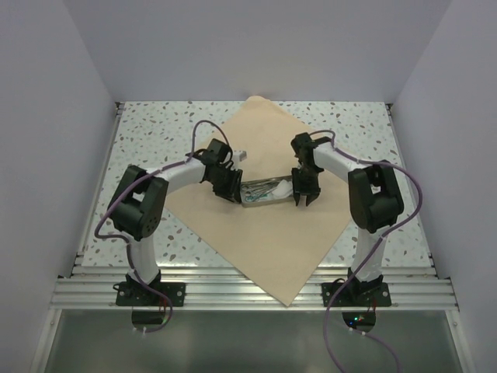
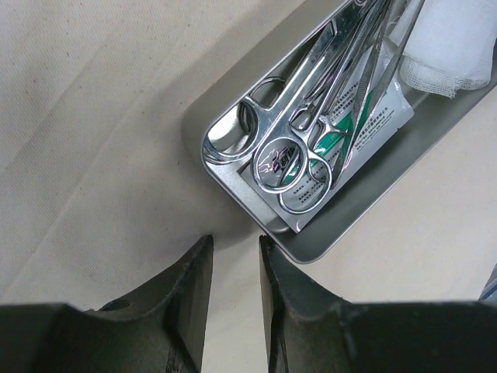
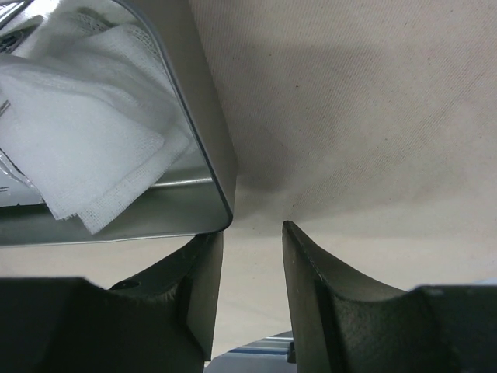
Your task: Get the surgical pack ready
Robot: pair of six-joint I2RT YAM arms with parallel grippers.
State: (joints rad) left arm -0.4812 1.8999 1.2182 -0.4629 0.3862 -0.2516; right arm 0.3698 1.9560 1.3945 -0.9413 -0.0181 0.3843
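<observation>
- Large tan paper-like wrap sheet (image 1: 256, 249): spread flat on the white speckled table (image 1: 147, 140), turned as a diamond, near corner overlapping the ribbed metal rail (image 1: 233, 294) at the front edge.
- Small silver rectangular metal tray (image 2: 392, 183): resting on the sheet near its middle, between the two grippers, long axis running left to right in the top view.
- Thin steel scissor-handled instruments (image 2: 299, 148): lying inside the tray, several overlapping, finger rings bunched at the end nearest the left gripper.
- Green-and-white printed packet (image 2: 378, 116): flat in the tray, beneath the instruments.
- White gauze squares (image 3: 78, 148): piled loosely inside the tray at the end nearest the right gripper, edges fanned out; count not readable.
- Left gripper (image 2: 234, 242): low over the sheet at the left end of the tray. Claw released, jaws parted by a narrow gap, nothing between the fingers, only bare sheet visible in the gap. Rounded tray corner just beside one fingertip; contact not determinable.
- Right gripper (image 3: 248, 233): low over the sheet at the right end of the tray. Claw released, jaws parted, nothing clamped, bare sheet visible in the gap. Tray corner directly at the tip of one finger; touching or just apart, cannot tell which.
- Both arms: bent inward from their bases toward the tray, purple cables (image 1: 198, 128) looped alongside.
- Small white item (image 1: 241, 155): visible just beyond the left wrist, over the sheet; too small to identify.
</observation>
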